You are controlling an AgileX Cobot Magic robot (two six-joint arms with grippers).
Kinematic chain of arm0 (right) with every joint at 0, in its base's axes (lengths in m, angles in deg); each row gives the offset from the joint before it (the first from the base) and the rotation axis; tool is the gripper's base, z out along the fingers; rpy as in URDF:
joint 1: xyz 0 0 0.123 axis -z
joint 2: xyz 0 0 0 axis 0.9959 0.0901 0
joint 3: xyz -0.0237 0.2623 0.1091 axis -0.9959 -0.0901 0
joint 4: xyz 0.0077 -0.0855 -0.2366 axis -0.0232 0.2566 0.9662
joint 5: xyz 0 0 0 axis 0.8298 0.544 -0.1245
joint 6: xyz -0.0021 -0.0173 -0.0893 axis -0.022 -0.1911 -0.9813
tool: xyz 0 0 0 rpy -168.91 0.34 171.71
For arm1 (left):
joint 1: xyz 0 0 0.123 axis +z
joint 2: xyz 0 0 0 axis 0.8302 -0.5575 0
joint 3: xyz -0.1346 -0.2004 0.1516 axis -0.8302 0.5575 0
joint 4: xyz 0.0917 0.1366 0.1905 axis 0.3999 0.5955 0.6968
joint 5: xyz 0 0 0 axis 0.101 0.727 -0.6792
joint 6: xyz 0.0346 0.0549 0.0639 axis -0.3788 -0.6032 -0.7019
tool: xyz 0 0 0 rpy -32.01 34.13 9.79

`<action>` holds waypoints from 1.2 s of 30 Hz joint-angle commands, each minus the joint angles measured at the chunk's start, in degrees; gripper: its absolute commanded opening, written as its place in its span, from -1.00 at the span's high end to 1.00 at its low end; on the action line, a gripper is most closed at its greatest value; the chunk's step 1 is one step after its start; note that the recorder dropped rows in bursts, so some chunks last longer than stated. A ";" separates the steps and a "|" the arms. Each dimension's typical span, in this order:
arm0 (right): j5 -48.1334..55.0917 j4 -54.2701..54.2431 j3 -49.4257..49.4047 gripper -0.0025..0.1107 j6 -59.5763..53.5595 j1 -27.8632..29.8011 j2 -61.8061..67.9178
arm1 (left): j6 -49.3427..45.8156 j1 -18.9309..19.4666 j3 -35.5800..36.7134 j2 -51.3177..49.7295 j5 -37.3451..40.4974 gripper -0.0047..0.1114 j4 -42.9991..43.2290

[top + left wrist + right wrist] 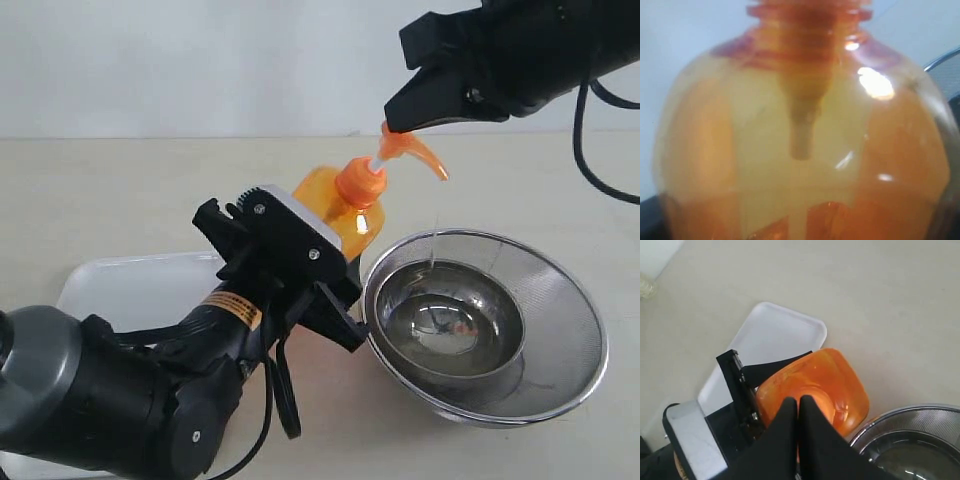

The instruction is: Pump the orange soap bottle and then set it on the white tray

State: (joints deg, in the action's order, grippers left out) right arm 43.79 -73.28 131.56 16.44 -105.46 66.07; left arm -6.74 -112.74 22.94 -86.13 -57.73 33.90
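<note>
Touching pump point(405, 150), right end effector point(396, 122) closed; left end effector point(296, 258) clamps orange soap bottle point(350, 218).

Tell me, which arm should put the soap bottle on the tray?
Left. The left gripper holds the soap bottle by the body, and the white tray lies right beside that arm. The right gripper, shut, only touches the pump top.

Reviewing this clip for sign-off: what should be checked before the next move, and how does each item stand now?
1. Left gripper clamped on the orange soap bottle: ok.
2. Right gripper shut, tips on the pump head: ok.
3. Nozzle above the mesh bowl: ok.
4. Pump stroke finished: cannot tell; white stem shows.
5. White tray, visible part bare: ok; left arm hides its near part.
</note>
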 commanded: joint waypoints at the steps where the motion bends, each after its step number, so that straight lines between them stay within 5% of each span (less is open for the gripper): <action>1: 4.46 3.17 -1.59 0.96 -0.61 -0.48 2.90 | 1.75 -1.21 -0.77 1.30 -2.43 0.84 6.73; 26: -5.33 5.34 -1.59 0.96 0.22 -0.48 -7.49 | 1.75 -1.21 -0.77 1.30 -2.43 0.84 5.21; 36: -6.92 4.71 -1.59 0.96 0.95 -0.48 -7.70 | 0.48 -1.21 -0.77 1.30 -5.26 0.84 -3.33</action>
State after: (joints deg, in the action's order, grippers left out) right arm 37.63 -68.20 130.27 17.22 -105.93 59.03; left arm -5.64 -113.77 22.82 -86.04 -58.74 30.99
